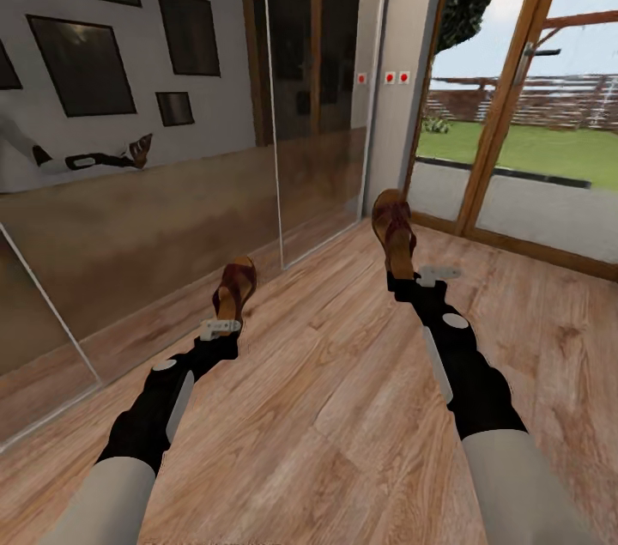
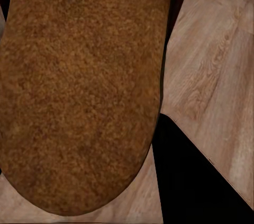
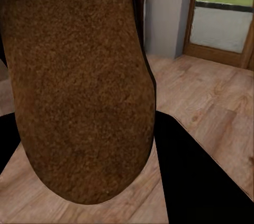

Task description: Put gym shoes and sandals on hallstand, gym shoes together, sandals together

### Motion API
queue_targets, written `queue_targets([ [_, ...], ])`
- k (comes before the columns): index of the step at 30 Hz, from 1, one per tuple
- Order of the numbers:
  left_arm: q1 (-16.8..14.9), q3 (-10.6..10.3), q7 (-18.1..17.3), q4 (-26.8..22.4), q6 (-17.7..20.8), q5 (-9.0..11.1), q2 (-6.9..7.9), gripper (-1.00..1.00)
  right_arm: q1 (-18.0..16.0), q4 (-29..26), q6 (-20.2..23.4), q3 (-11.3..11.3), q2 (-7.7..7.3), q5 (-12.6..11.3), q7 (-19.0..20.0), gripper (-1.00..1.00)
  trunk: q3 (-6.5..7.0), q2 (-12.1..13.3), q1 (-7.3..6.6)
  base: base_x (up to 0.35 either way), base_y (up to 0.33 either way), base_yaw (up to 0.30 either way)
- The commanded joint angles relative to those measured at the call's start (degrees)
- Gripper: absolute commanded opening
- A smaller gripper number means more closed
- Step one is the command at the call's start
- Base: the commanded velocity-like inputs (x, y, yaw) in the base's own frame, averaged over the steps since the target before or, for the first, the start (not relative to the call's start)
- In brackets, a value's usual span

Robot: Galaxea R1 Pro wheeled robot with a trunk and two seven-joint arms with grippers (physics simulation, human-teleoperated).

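Note:
Both sandals are held up off the corridor floor (image 1: 343,408). My left gripper (image 1: 225,315) is shut on one brown sandal (image 1: 233,287), whose sole (image 2: 79,91) looms close in the left wrist view. My right gripper (image 1: 403,275) is shut on the other sandal (image 1: 393,229), toe pointing away from me; its brown sole (image 3: 79,86) takes up most of the right wrist view. The gym shoes and the hallstand are out of view.
A mirrored sliding wardrobe (image 1: 172,142) runs along the left, reflecting dark picture frames and my arm. A glass door with a wooden frame (image 1: 515,99) stands ahead at the right, lawn behind it. A grey wall section (image 1: 399,56) lies between them.

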Motion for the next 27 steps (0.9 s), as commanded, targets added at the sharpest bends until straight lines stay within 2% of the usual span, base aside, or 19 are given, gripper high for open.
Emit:
queue_targets([
  [1,-0.1,0.3,-0.6,-0.1,0.3,-0.3,-0.10,-1.00,0.0,-0.1,0.4,-0.1,0.03,0.0,-0.1,-1.00,-0.05,0.0,-0.01,0.000,0.000,0.300],
  [8,-0.1,0.5,-0.7,-0.1,-0.2,0.0,-0.07,-1.00,0.0,-0.1,0.4,-0.1,0.03,0.0,-0.1,-1.00,-0.05,0.0,-0.01,0.000,0.000,0.300],
  [10,0.2,0.6,-0.7,-0.1,-4.3,3.0,0.00,-1.00,0.0,-0.1,0.4,-0.1,0.03,0.0,-0.1,-1.00,-0.05,0.0,-0.01,0.000,0.000,0.300],
  [11,0.4,0.7,-0.7,-0.1,-5.5,3.6,0.03,-1.00,0.0,-0.1,0.4,-0.1,0.03,0.0,-0.1,-1.00,-0.05,0.0,-0.01,0.000,0.000,0.300],
  [13,2.3,0.7,-0.7,-0.1,-11.9,5.8,0.06,-1.00,0.0,-0.1,0.4,-0.1,0.03,-0.1,-0.1,-1.00,-0.05,0.0,-0.01,0.000,0.000,0.300],
  [15,4.9,0.7,-0.6,-0.1,-19.4,7.0,0.11,-1.00,0.0,-0.1,0.4,-0.1,0.03,0.0,-0.1,-1.00,-0.05,0.0,-0.01,0.000,0.000,0.300],
  [19,7.1,0.7,-0.6,-0.1,-25.8,7.7,0.14,-1.00,0.0,-0.1,0.4,-0.1,0.03,0.0,-0.1,-1.00,-0.05,0.0,-0.01,0.000,0.000,0.292],
  [27,7.5,0.7,-0.5,-0.1,-27.0,7.8,0.14,-1.00,0.0,-0.1,0.3,-0.2,0.03,0.0,-0.1,-1.00,-0.05,0.0,-0.01,0.000,0.000,0.100],
])
